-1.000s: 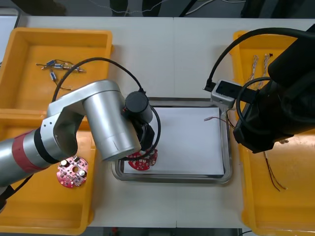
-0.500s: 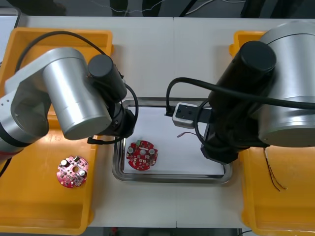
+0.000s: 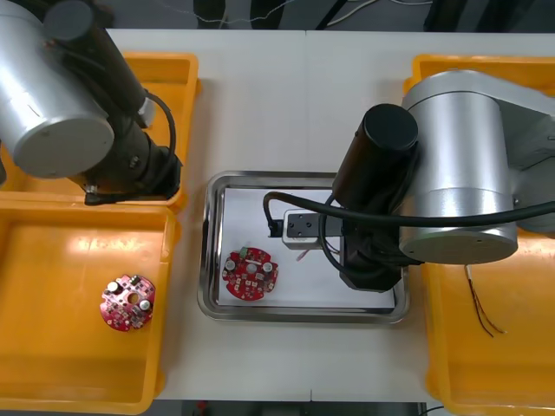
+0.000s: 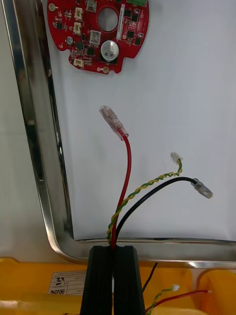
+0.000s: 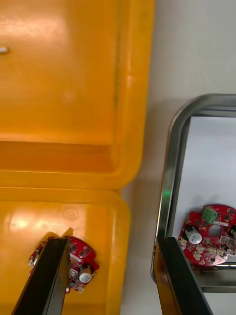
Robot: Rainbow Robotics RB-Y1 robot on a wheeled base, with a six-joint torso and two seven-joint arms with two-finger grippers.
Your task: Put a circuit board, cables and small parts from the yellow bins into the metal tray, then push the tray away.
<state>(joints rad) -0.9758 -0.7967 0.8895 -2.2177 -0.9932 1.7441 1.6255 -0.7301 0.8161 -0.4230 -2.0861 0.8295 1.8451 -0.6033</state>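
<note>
The light table (image 3: 286, 87) carries the tray (image 3: 210, 260) at its middle, white inside, with yellow bins (image 3: 52, 347) on both sides. One board (image 3: 251, 275) lies flat in the tray, so that step looks done.

My right claw (image 4: 113, 248) hangs over the tray's rim, pressed together on the cables (image 4: 127, 162): one red, one black, one twisted yellow-green. Their free ends reach ahead of my fingertips toward the board, apart from it. They are not yet let go. Small parts are left to fetch, I judge, and the push is not yet made.

My left claw (image 5: 110, 240) is spread and holds nothing, above the left bins. A spare board (image 5: 82, 261) sits just by one finger, and the tray lies beyond the other. Nothing blocks the drop, though the springy cables might land across the board.
</note>
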